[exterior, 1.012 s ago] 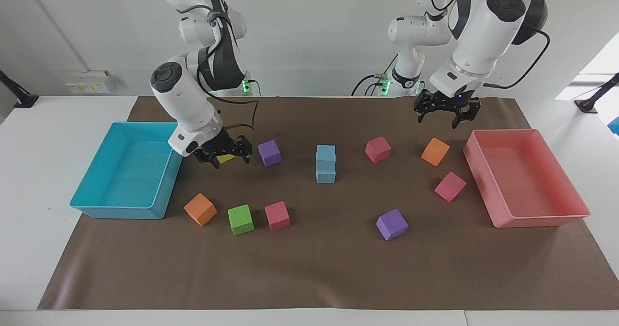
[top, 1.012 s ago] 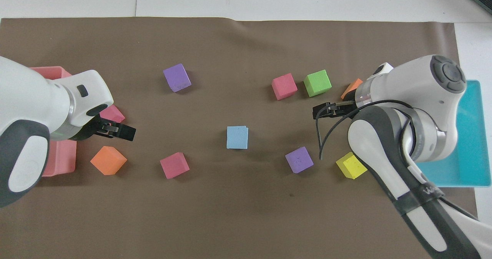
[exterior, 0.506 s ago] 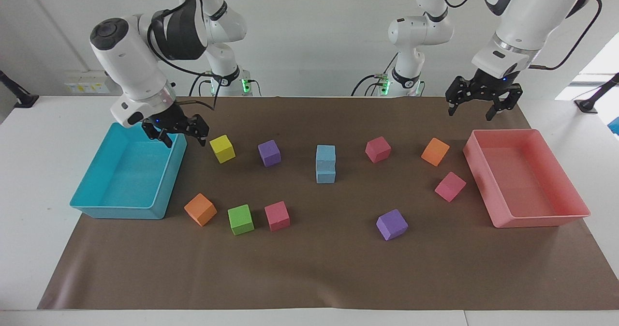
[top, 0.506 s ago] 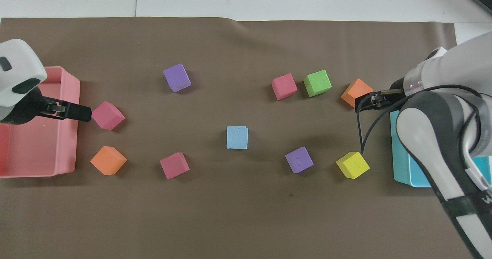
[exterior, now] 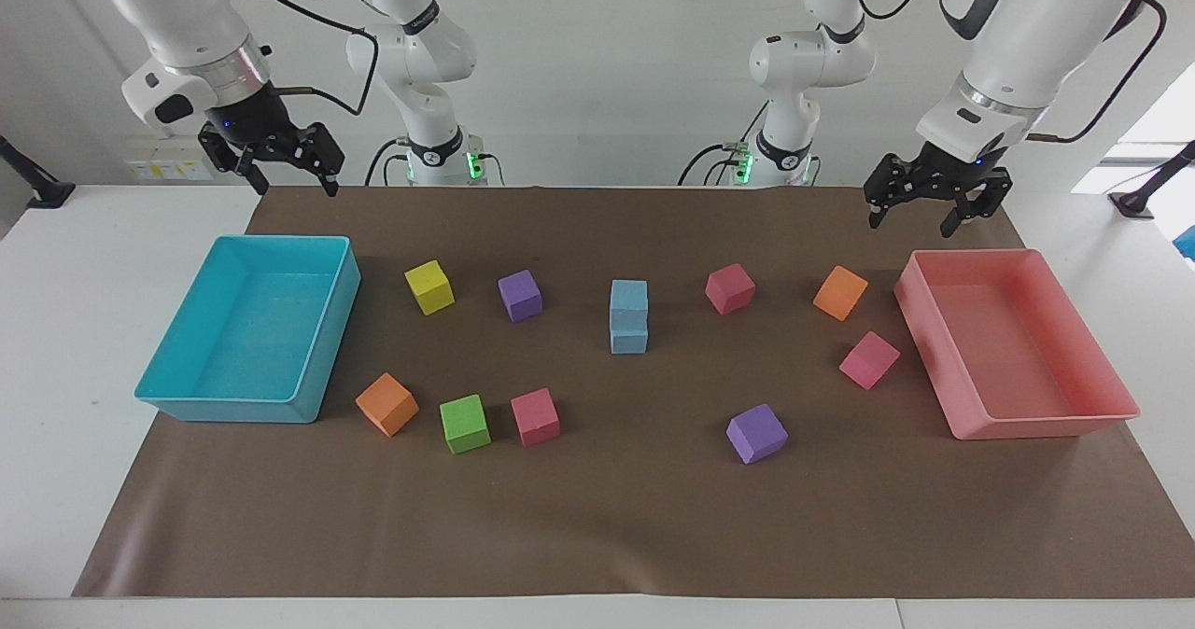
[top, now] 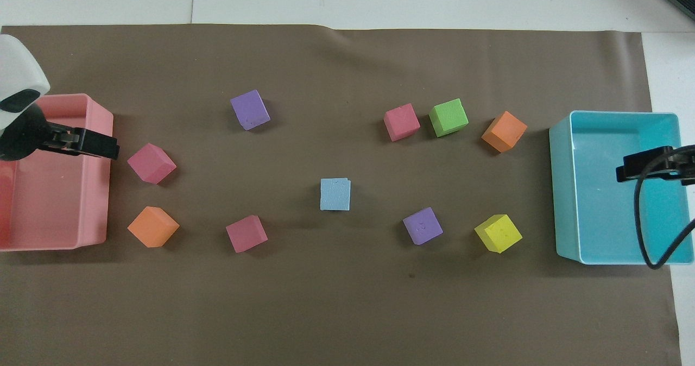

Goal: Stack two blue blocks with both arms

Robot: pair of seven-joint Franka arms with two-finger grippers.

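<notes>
The two blue blocks (exterior: 628, 316) were seen stacked at the table's (exterior: 597, 517) centre—both open, empty end effectors, left (exterior: 924, 207) raised at its two o'clock, right (exterior: 273, 160) at ten—so stacking was judged finished, nothing further needed.

Bare mat rings the blue blocks (exterior: 628, 316); purple cube (exterior: 520, 295) stands nearest.

Turquoise tray (exterior: 322, 349), pink tray (exterior: 934, 340), scattered coloured cubes (exterior: 464, 423).
</notes>
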